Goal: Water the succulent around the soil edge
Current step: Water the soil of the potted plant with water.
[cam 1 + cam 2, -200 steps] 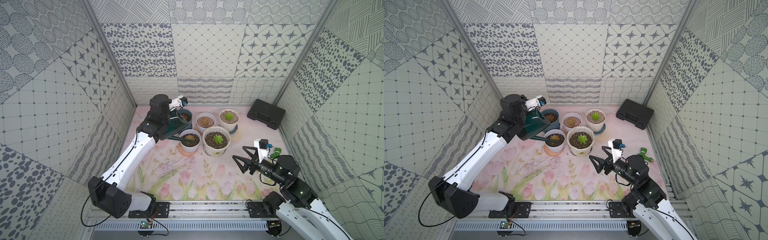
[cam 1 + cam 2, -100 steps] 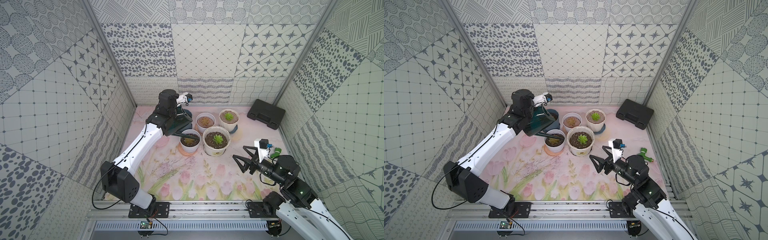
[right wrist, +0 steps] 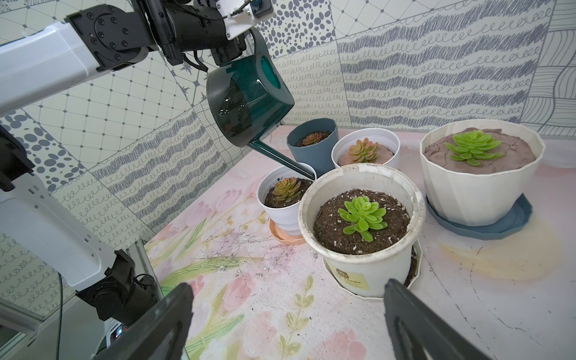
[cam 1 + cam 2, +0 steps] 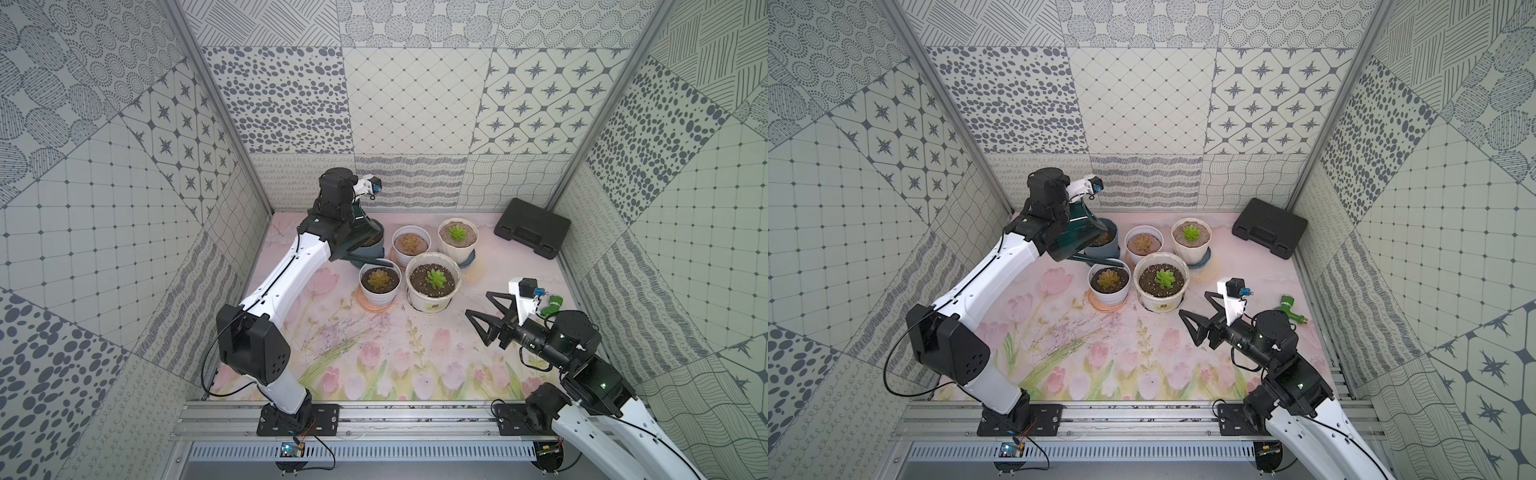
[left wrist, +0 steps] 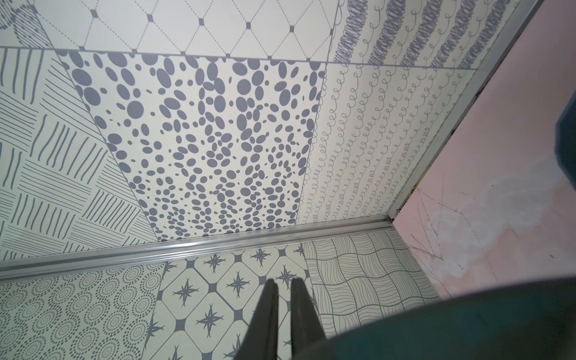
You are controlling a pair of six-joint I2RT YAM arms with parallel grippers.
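Note:
A dark green watering can (image 4: 358, 237) (image 4: 1079, 237) (image 3: 249, 103) hangs tilted, spout down, at the back left. My left gripper (image 5: 283, 283) is shut on its handle, and the can's body (image 5: 467, 327) fills a corner of the left wrist view. The spout tip (image 3: 309, 175) sits at the far rim of a small white pot (image 4: 379, 293) (image 4: 1109, 293) that holds a reddish-green succulent (image 3: 286, 188) in dark soil. I see no water stream. My right gripper (image 4: 480, 303) (image 4: 1195, 303) (image 3: 286, 285) hovers open and empty at the front right, facing the pots.
Beside the small pot stand a big white pot (image 4: 432, 301) with a bright green succulent, a blue pot (image 3: 313, 152), a white pot (image 4: 410, 257) and a ribbed cream pot (image 4: 457, 249) on a blue saucer. A black case (image 4: 532, 226) and a green nozzle (image 4: 1289, 307) lie at the right.
My left arm has swung its wrist and the can back and to the right, so the spout slid from over the small pot's soil to its far rim. The right arm has not moved.

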